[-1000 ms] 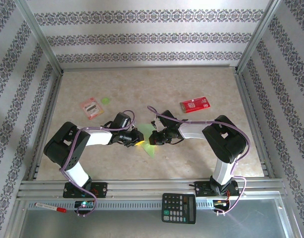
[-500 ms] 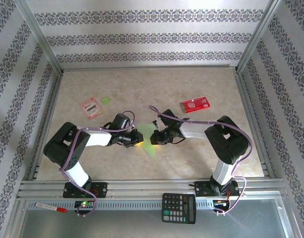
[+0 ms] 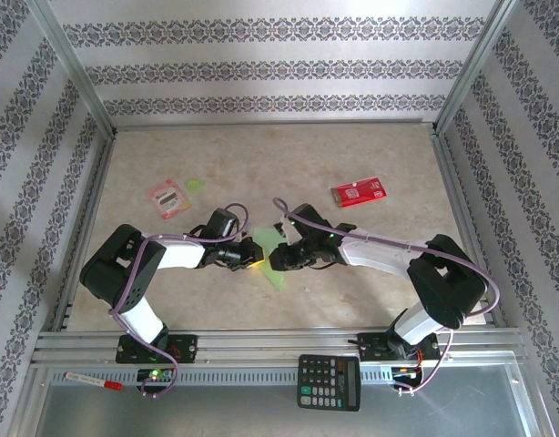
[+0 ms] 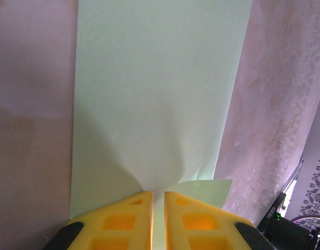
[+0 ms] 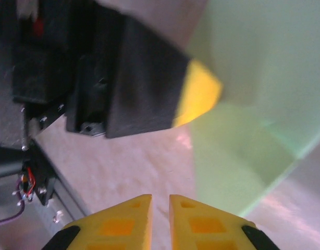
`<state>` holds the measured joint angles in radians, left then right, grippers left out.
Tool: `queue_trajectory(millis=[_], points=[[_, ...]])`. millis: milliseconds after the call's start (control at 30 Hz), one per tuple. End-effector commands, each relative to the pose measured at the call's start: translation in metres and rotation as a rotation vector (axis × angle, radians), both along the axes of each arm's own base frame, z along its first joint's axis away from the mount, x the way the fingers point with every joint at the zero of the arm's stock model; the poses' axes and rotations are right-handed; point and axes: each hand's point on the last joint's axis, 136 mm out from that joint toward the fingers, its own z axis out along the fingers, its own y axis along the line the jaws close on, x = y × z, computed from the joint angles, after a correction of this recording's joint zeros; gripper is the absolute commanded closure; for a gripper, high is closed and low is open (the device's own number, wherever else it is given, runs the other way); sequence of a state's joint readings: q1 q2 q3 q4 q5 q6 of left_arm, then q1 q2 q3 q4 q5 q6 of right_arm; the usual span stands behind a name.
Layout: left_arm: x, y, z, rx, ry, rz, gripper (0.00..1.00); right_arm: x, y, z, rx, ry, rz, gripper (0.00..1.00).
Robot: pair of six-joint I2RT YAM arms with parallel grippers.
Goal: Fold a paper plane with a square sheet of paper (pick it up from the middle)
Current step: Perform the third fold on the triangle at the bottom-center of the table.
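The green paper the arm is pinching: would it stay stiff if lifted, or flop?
Probably floppy: the green paper buckles into a ridge where the left gripper pinches its edge. Likely very light too, as it looks thin. On the smooth table it might slide if pushed.

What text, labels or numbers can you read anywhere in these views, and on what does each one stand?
Nothing is legible enough to quote.
On the red packet: white print, too small to read.
On the pink packet: print, blurred.
On the calculator: key markings, too small to read.
On the square sheet of paper: plain, no print.
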<state>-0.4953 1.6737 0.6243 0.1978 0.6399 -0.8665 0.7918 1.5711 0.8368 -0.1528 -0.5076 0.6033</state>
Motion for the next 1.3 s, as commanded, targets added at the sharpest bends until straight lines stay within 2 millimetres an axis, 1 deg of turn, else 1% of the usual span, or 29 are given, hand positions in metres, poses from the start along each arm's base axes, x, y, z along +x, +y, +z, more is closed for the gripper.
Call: queue_trajectory(millis=[0, 67, 200, 300, 367, 467, 800, 967, 1167, 1267], points=[[-0.031, 0.029, -0.043, 0.142, 0.136, 0.009, 0.85, -0.008, 0.021, -0.007, 0.029, 0.036, 0.019, 0.86], [-0.031, 0.029, -0.043, 0.141, 0.138, 0.008, 0.85, -0.006, 0.027, -0.014, 0.025, 0.047, 0.027, 0.87], [-0.031, 0.029, -0.042, 0.142, 0.137, 0.007, 0.86, -0.003, 0.029, -0.029, -0.001, 0.057, 0.035, 0.9], [-0.031, 0.029, -0.042, 0.142, 0.136, 0.005, 0.86, -0.004, 0.024, -0.043, -0.029, 0.076, 0.038, 0.91], [-0.031, 0.029, -0.043, 0.143, 0.136, 0.005, 0.86, -0.006, 0.017, -0.054, -0.053, 0.091, 0.032, 0.92], [-0.031, 0.029, -0.043, 0.143, 0.136, 0.003, 0.86, -0.013, 0.006, -0.065, -0.079, 0.114, 0.027, 0.93], [-0.032, 0.032, -0.047, 0.164, 0.14, -0.006, 0.86, -0.038, -0.024, -0.078, -0.136, 0.157, 0.012, 0.95], [-0.033, 0.034, -0.047, 0.174, 0.141, -0.011, 0.86, -0.051, -0.038, -0.081, -0.149, 0.174, 0.005, 0.95], [-0.033, 0.036, -0.047, 0.181, 0.142, -0.012, 0.86, -0.067, -0.049, -0.084, -0.164, 0.191, 0.002, 0.96], [-0.034, 0.036, -0.046, 0.184, 0.143, -0.017, 0.86, -0.07, -0.054, -0.083, -0.159, 0.186, -0.008, 0.96]])
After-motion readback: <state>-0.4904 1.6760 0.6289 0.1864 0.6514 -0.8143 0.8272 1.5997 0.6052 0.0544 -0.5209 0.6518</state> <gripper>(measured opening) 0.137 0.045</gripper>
